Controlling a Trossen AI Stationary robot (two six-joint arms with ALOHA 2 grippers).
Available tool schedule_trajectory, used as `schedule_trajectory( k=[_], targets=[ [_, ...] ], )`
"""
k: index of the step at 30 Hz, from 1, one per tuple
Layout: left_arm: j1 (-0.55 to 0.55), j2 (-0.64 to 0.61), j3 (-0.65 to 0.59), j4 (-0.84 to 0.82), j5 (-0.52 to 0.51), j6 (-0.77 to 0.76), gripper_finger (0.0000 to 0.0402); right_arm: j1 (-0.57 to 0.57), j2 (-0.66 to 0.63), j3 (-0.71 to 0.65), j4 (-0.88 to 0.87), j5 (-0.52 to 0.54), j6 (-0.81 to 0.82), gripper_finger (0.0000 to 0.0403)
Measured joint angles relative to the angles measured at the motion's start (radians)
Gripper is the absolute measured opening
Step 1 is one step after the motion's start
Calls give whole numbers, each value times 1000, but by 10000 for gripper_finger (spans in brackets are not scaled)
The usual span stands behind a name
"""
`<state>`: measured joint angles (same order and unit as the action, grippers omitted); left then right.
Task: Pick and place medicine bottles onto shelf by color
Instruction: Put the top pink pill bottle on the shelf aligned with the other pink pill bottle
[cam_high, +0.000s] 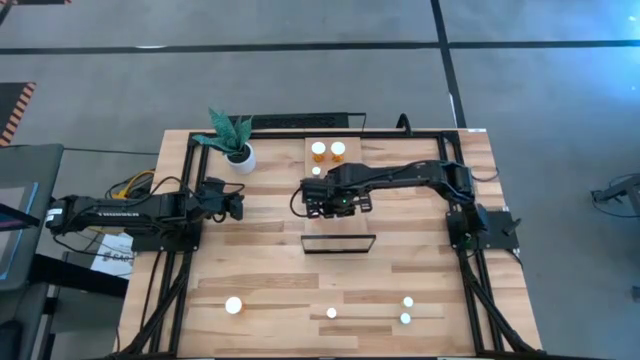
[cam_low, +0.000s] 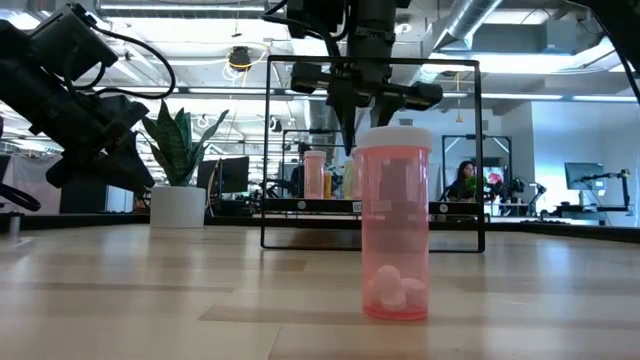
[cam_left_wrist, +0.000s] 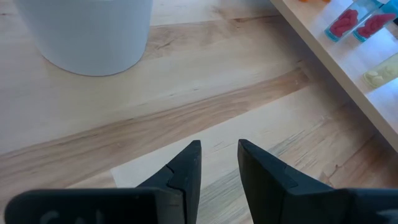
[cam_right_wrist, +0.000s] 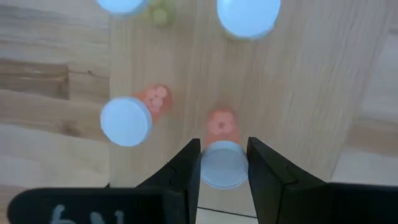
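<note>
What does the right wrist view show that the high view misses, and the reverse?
Only the right wrist view: the right hand part open at a white-capped orange bottle, with pills visible inside a neighbour bottle. Only the high view: the left hand waiting near the plant pot, and four loose bottles near the table's front edge. Both: the shelf under the right arm, with white-capped bottles standing on it.

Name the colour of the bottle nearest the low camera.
Translucent orange-pink bottle, white cap; low view.

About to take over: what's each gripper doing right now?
Left gripper: slightly open, empty, near the white pot.
Right gripper: part open at a small orange bottle over the shelf.
</note>
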<state>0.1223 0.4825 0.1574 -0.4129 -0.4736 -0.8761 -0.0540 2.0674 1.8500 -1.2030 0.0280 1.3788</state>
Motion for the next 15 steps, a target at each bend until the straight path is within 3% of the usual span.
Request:
schedule_trajectory(
  k=[15],
  targets=[
    [0,0,0,0,0,0,91,-1,0,0,12,21,-30,119]
  ],
)
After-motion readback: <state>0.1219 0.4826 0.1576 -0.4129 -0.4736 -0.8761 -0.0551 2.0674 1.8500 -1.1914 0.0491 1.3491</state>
